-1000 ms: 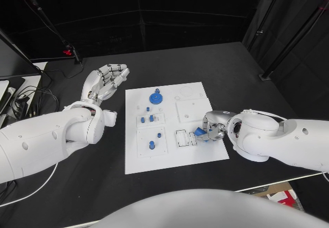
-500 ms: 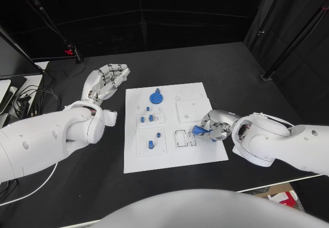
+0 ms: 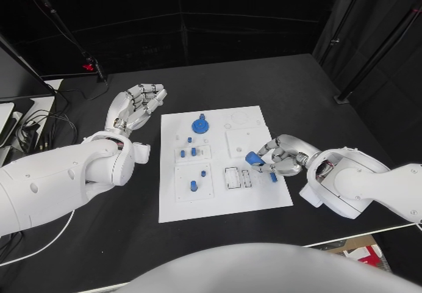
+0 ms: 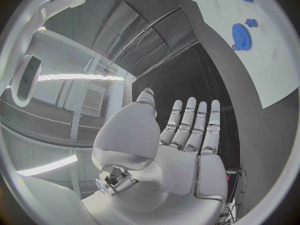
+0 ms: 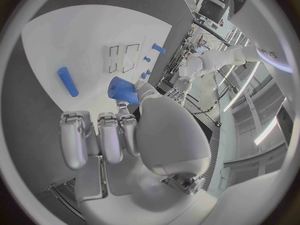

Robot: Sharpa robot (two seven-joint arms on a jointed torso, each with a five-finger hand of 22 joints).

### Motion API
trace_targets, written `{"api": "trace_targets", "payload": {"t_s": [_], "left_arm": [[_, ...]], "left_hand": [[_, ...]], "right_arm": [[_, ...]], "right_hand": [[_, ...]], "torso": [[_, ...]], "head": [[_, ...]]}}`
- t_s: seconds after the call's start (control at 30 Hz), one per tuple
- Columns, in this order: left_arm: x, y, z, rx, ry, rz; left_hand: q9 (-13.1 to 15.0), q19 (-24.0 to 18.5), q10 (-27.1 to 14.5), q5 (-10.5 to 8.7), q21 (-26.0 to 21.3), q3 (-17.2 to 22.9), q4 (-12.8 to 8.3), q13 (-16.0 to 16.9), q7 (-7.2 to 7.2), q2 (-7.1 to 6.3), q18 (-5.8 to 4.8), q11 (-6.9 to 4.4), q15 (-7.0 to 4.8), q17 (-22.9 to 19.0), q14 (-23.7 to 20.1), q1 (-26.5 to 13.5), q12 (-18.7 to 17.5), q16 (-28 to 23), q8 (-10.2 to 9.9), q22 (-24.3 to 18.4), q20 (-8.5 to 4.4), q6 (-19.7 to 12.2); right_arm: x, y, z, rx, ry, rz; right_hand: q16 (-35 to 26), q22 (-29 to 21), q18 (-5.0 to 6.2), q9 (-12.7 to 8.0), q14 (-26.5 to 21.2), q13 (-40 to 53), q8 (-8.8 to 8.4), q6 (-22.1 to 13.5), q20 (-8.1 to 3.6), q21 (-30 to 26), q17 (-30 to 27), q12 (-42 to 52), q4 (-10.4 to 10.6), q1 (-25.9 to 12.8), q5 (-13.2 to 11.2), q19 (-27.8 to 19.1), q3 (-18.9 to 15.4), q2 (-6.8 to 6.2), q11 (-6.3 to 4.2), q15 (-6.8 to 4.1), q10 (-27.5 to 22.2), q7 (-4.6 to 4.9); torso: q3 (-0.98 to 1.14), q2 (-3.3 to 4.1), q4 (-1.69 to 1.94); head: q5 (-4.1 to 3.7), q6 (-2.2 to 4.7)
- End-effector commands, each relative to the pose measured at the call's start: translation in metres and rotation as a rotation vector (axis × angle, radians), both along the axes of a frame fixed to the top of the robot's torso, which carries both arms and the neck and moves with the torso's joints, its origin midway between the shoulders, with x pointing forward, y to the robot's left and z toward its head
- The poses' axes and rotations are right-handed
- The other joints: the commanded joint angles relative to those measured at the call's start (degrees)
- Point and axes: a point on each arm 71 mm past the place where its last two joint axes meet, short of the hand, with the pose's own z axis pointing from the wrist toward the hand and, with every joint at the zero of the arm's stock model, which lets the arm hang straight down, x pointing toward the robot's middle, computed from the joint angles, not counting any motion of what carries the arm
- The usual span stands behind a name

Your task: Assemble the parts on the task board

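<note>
Over the task board (image 3: 220, 201) right edge, head view: right hand (image 3: 280, 157) pinching blue part (image 3: 254, 159); second blue peg (image 3: 272, 177) lying loose just beside, long axis near-far. Left hand (image 3: 133, 107) flat, fingers apart, off board left. Right wrist view: pinched part (image 5: 123, 90) points left, below the slots (image 5: 122, 58). Advise aligning before lowering.

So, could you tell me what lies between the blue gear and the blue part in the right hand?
In the head view, bare white task board with a square outline separates the blue gear from the blue part held by the right hand.
</note>
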Motion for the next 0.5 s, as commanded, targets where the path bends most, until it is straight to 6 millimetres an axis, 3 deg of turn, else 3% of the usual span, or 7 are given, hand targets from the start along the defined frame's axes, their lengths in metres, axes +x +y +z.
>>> {"api": "trace_targets", "payload": {"t_s": [0.03,0.23,0.4,0.5], "left_arm": [[-0.001,-0.003,0.004,-0.018,-0.055,-0.025],[-0.001,-0.006,0.004,-0.019,-0.054,-0.028],[-0.001,-0.007,0.004,-0.019,-0.054,-0.028],[-0.001,-0.007,0.004,-0.02,-0.054,-0.03]], "left_hand": [[0.0,0.1,-0.3,0.36,0.2,-0.3,-0.1,-0.1,6.76,0.6,-0.5,0.09,0.0,-0.1,-0.2,0.0,0.2,0.4,0.4,-0.1,-0.05,-0.4],[0.0,0.1,-0.3,0.36,0.2,-0.3,-0.1,-0.1,6.76,0.6,-0.5,0.09,0.0,-0.1,-0.2,0.0,0.2,0.4,0.4,-0.1,-0.05,-0.4],[0.0,0.1,-0.3,0.36,0.2,-0.3,-0.1,-0.1,6.76,0.6,-0.5,0.09,0.0,-0.1,-0.2,0.0,0.2,0.4,0.4,-0.1,-0.05,-0.4],[0.0,0.1,-0.3,0.36,0.2,-0.3,-0.1,-0.1,6.76,0.6,-0.5,0.09,0.0,-0.1,-0.2,0.0,0.2,0.4,0.4,-0.1,-0.05,-0.4]], "right_arm": [[-0.002,0.001,-0.001,0.186,0.092,-0.059],[-0.003,0.008,-0.01,0.332,0.247,-0.072],[-0.001,0.014,-0.016,0.377,0.315,-0.07],[0.002,0.015,-0.019,0.372,0.333,-0.072]], "right_hand": [[0.1,15.1,-0.42,-0.1,6.1,15.1,-0.83,10.2,-0.52,0.2,15.1,0.1,0.9,-1.1,0.3,6.1,-0.4,-0.36,-0.29,-0.38,6.0,-5.07],[0.1,15.1,-0.42,-0.2,6.1,15.1,-2.44,10.5,-0.42,0.2,15.1,0.1,3.5,-4.6,1.5,6.1,-1.9,0.06,-0.04,-0.2,6.0,-4.8],[0.1,15.1,-0.42,-0.1,6.1,15.1,-3.12,11.6,-0.4,0.2,15.1,0.1,4.0,-6.0,2.4,6.1,-2.9,0.79,-0.2,-0.23,6.0,-5.02],[0.1,15.1,-0.42,0.0,6.1,15.1,-3.25,11.8,-0.41,0.2,15.1,0.1,4.0,-6.3,2.5,6.1,-3.2,0.94,-0.25,-0.24,6.0,-5.07]], "torso": [[-0.06,0.05,0.16],[-0.08,0.1,0.24],[-0.2,0.11,0.17],[-0.13,0.09,0.11]], "head": [[-0.15,0.0],[-0.18,0.0],[-0.12,0.0],[0.08,0.0]]}}
